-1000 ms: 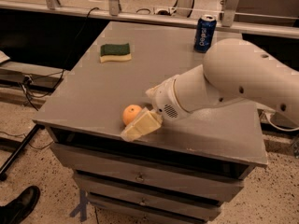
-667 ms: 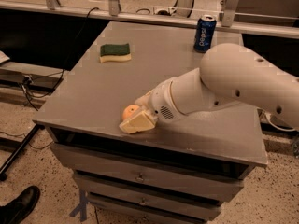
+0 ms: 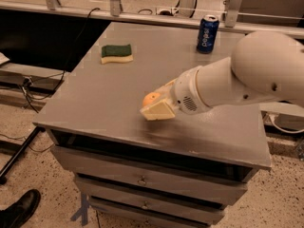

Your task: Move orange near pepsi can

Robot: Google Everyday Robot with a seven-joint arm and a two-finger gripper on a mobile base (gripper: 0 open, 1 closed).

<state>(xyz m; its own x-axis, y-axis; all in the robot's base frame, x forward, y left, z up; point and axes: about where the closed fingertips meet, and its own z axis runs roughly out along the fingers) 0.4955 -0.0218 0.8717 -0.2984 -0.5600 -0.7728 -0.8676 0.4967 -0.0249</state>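
The orange [image 3: 150,99] sits between the cream fingers of my gripper [image 3: 157,104], near the middle front of the grey table [image 3: 95,103]. The gripper is shut on the orange and seems to hold it just above the tabletop. One finger [image 3: 159,111] lies in front of the fruit and hides its lower right part. The white arm [image 3: 247,75] reaches in from the right. The pepsi can [image 3: 207,33], dark blue with a silver top, stands upright at the far edge of the table, well behind and to the right of the gripper.
A green and yellow sponge [image 3: 117,53] lies at the back left of the table. Drawers [image 3: 142,179] run below the front edge. A black shoe [image 3: 19,210] is on the floor at bottom left. A railing and cables run behind the table.
The gripper and the orange have moved together to the right and away from the front edge, toward the table's middle. The can and sponge have not moved.
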